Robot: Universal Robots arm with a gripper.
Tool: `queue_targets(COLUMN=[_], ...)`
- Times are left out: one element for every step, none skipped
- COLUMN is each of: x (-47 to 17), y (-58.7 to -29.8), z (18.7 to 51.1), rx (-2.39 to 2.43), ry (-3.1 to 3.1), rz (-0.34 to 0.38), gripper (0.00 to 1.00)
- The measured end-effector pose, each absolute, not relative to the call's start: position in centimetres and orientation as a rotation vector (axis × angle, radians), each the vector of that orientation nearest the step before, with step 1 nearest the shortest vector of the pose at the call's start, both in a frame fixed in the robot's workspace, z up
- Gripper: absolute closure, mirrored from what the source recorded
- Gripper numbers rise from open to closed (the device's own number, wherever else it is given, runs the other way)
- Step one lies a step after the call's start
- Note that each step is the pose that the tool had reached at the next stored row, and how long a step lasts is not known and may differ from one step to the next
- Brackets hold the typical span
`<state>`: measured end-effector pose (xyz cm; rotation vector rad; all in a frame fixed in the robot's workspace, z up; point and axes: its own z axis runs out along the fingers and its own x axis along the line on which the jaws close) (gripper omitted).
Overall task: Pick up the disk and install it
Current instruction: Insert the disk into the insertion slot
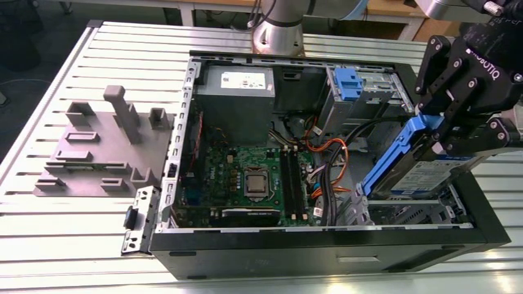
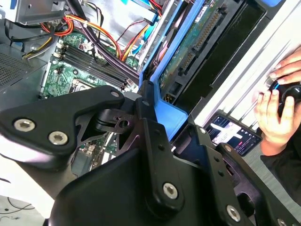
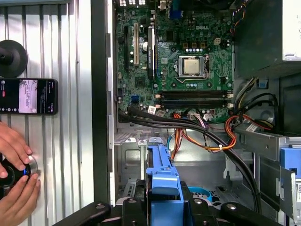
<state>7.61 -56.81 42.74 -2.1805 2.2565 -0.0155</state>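
Where the disk [image 1: 425, 174] is: tilted over the bay [image 1: 408, 209] in the computer case [image 1: 327, 251], on the exterior view's right.
Gripper [image 1: 444, 131]: clenched on the disk's blue frame [image 1: 391, 160].
Feel: likely stiff, a bit heavy, easy to hurt if bumped.
Best hold: the blue frame's hard edges, not the green board [image 2: 186, 54] underneath.

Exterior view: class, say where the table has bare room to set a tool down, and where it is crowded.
Bare table lies between the grey fixture and the near edge, and behind the fixture. Crowded: inside the computer case, full of cables, and at the exterior view's right, where the claw holds the disk tilted in the case.
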Motion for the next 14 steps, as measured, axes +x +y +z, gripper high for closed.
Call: queue_targets(x=[7.61,7.61,7.61,7.61,7.61,7.61,7.61,7.62,7.61,7.61,7.62,7.62,7.62,7.62], y=[-56.81,-56.81,-56.81,-56.81,-56.81,-56.81,-56.81,-56.81,-56.81,-56.81,-56.81,-56.81,-56.81,-56.81], z=[42.74,42.74,42.74,42.74,42.74,42.74,42.74,42.74,42.73,42.72,42.67,42.62,42.55,42.44], rx=[-2.180,-2.180,-2.180,-2.181,-2.180,-2.180,-2.180,-2.181,-2.181,-2.180,-2.180,-2.180,-2.180,-2.180], ry=[2.257,2.257,2.257,2.256,2.257,2.256,2.257,2.256,2.256,2.257,2.256,2.256,2.256,2.256], rz=[-0.016,-0.016,-0.016,-0.016,-0.015,-0.016,-0.016,-0.016,-0.016,-0.016,-0.016,-0.016,-0.017,-0.017], gripper=[0.64,0.64,0.64,0.64,0.64,0.64,0.64,0.62,0.57,0.57,0.50,0.50,0.50,0.50])
